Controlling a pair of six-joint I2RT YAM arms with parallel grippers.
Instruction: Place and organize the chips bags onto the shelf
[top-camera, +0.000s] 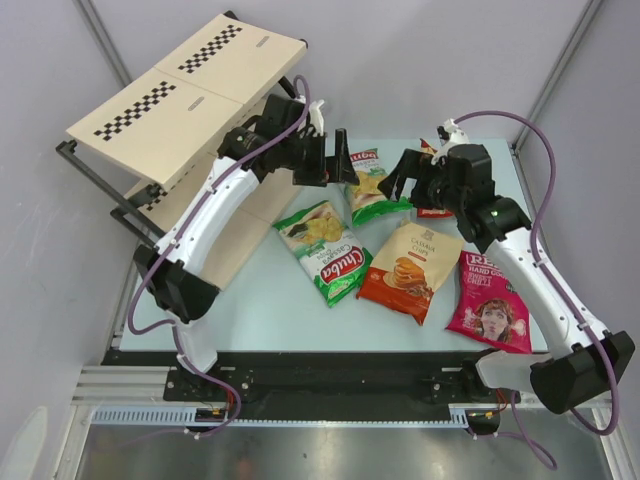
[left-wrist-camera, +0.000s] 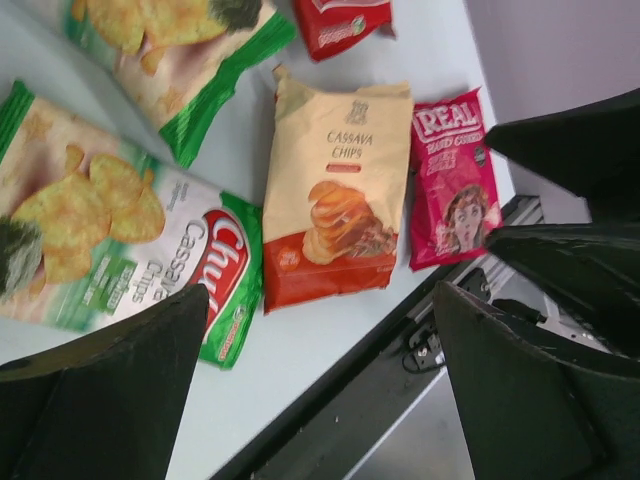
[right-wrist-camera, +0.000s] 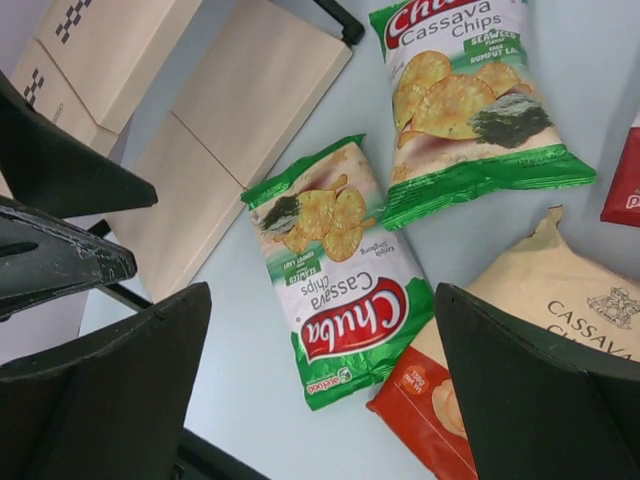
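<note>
Task not started: no bag on the shelf (top-camera: 190, 95) at upper left, all five lie on the table (top-camera: 270, 290) mid frame: near Chuba bag (top-camera: 325, 250), far Chuba bag (top-camera: 370, 185), orange cassava bag (top-camera: 412, 268), magenta Real bag (top-camera: 492, 300), red-and-white bag (top-camera: 435, 208) half hidden. Left gripper (top-camera: 335, 165) and right gripper (top-camera: 405, 180) hover above them, jaws apart, holding nothing; five placements left

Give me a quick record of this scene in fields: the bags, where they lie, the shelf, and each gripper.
bags on table: five
green bags: near Chuba bag, far Chuba bag
other bags: orange cassava bag, magenta bag, red bag
shelf: no bag visible on it
left gripper: open, empty
right gripper: open, empty, above the red bag
</note>
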